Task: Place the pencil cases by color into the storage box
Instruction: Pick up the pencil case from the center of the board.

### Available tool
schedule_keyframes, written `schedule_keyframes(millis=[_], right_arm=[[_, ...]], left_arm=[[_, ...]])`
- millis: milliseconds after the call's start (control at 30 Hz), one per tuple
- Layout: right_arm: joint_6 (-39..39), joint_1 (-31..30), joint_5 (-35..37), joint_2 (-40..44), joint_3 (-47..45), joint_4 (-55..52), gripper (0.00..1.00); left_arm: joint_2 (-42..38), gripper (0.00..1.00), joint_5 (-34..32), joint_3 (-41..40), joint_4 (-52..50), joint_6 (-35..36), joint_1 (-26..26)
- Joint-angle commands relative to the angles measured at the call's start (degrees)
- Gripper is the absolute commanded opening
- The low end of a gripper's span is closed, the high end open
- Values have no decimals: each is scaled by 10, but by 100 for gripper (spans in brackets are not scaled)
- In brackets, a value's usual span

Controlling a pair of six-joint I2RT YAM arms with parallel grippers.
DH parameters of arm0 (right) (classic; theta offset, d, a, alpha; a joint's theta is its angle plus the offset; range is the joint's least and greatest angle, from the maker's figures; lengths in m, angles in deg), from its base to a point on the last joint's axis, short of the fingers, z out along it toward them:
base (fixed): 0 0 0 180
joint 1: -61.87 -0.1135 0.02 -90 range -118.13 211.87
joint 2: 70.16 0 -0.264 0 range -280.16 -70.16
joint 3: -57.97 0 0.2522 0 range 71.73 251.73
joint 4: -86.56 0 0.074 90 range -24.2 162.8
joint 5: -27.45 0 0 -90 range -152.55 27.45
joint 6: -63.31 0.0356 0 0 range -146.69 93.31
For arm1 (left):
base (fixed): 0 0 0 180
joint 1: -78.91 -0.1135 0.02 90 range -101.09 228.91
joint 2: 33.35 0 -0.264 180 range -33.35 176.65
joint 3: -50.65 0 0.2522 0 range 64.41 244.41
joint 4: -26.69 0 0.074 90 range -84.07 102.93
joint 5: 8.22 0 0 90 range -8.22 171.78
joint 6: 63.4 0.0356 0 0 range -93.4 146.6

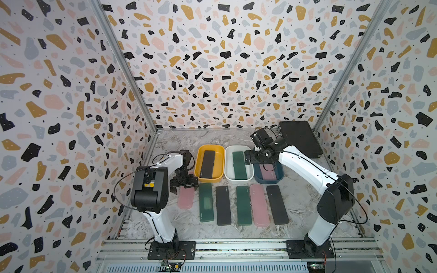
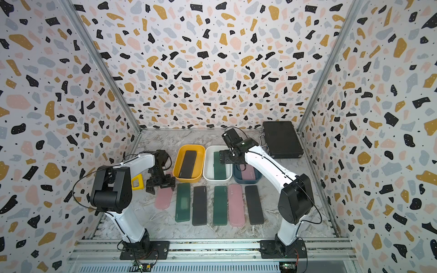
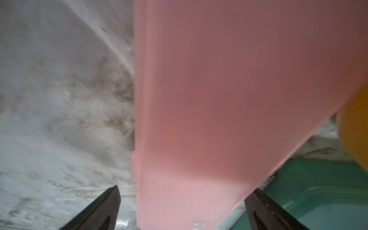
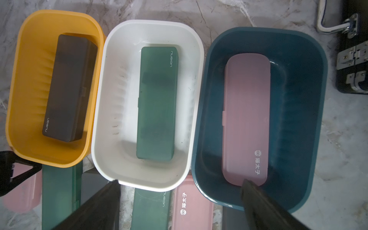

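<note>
I had six cases on the marble table [image 1: 165, 144], in one row on the near side of three boxes, long sides parallel and just beside each other. L to R in both top views:
- end pink case [image 1: 186, 201]
- green case [image 1: 206, 203]
- black case [image 1: 223, 206]
- 2nd green case [image 1: 243, 205]
- 2nd pink case [image 1: 259, 205]
- 2nd black case [image 1: 277, 205]

Behind the row stood the yellow box [image 4: 25, 79], white box [image 4: 115, 79] and blue box [image 4: 298, 99], packed close side by side. Each held one case lying lengthwise: boxed black case [image 4: 67, 89] in yellow, boxed green case [image 4: 157, 103] in white, boxed pink case [image 4: 247, 119] in blue.

The left gripper [image 1: 185, 188] hung low over the far end of the end pink case, next to the yellow box. Its fingers [image 3: 103, 207] were spread wide, one on each side of the case's width. The wrist cam showed a clear gap btwn one finger and the case edge. The other finger sat right at the edge; contact y/n I couldn't tell. The case lay tilted, its far end raised, not pinched.

The right gripper [image 4: 180, 181] hovered above the boxes, approx over where white and blue meet. Its fingers were spread wide w/ nothing pinched.

A black briefcase [image 1: 299, 139] lay in the far R corner, metal handle facing the boxes, well apart from the row.
</note>
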Motion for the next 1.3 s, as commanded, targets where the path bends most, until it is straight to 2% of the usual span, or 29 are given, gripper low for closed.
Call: schedule_keyframes(millis=[0, 267, 433, 500, 700, 833, 1267], right_arm=[[2, 3, -1, 25, -4, 0, 100], [2, 4, -6, 22, -2, 1, 100], [1, 6, -7, 22, -1, 2, 100], [2, 7, -8, 21, 0, 1, 100], [2, 8, -12, 21, -1, 4, 100], [2, 9, -11, 21, -1, 4, 100], [0, 10, -12, 34, -5, 5, 100]], left_arm=[[8, 100, -2, -8, -3, 3, -10], [23, 100, 5, -10, 0, 4, -24], [27, 96, 8, -10, 2, 4, -33], [27, 93, 11, -11, 4, 4, -35], [26, 74, 15, -12, 6, 4, -36], [21, 69, 12, -13, 7, 4, -37], [-61, 66, -5, -5, -10, -10, -37]])
